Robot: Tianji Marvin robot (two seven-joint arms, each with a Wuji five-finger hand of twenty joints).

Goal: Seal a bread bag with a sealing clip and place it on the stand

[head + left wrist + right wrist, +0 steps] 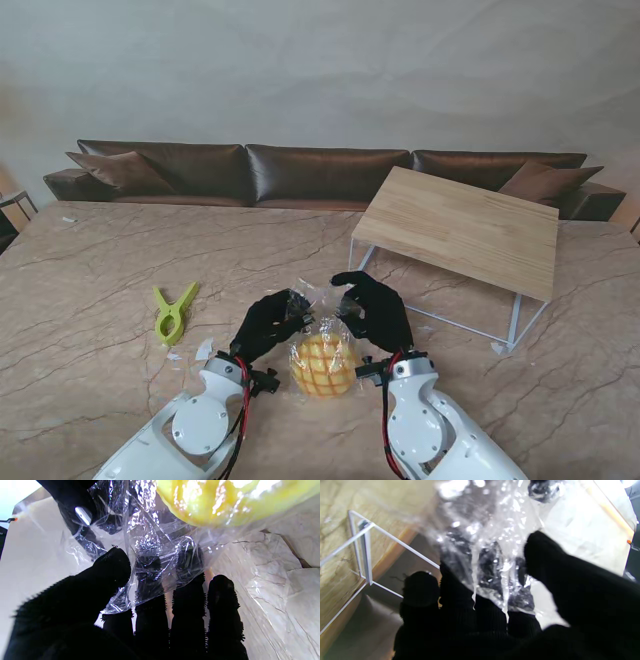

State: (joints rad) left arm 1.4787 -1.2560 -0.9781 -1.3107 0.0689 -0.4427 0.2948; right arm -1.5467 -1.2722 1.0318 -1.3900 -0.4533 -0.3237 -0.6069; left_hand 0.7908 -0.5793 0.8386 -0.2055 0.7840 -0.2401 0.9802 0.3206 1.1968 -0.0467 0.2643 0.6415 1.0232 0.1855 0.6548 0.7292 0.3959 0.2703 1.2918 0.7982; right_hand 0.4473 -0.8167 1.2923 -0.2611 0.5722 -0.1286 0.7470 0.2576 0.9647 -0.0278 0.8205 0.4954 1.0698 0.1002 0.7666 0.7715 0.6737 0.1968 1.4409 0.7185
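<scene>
A clear bread bag (pixel 322 355) with a yellow round bun (pixel 324 367) lies on the marble table between my two black-gloved hands. My left hand (pixel 268 324) pinches the crumpled neck of the bag (pixel 150 555) between thumb and fingers. From the other side my right hand (pixel 375 308) holds the same film (pixel 490 555), thumb against fingers. The bun (pixel 225 500) shows in the left wrist view beyond the film. A green sealing clip (pixel 173 312) lies on the table to the left, apart from both hands. The wooden stand (pixel 460 228) with white wire legs is at the right.
A brown sofa (pixel 320 172) runs along the far edge of the table. Small white scraps (pixel 203 349) lie near my left wrist. The stand's wire legs (pixel 367 555) are close to my right hand.
</scene>
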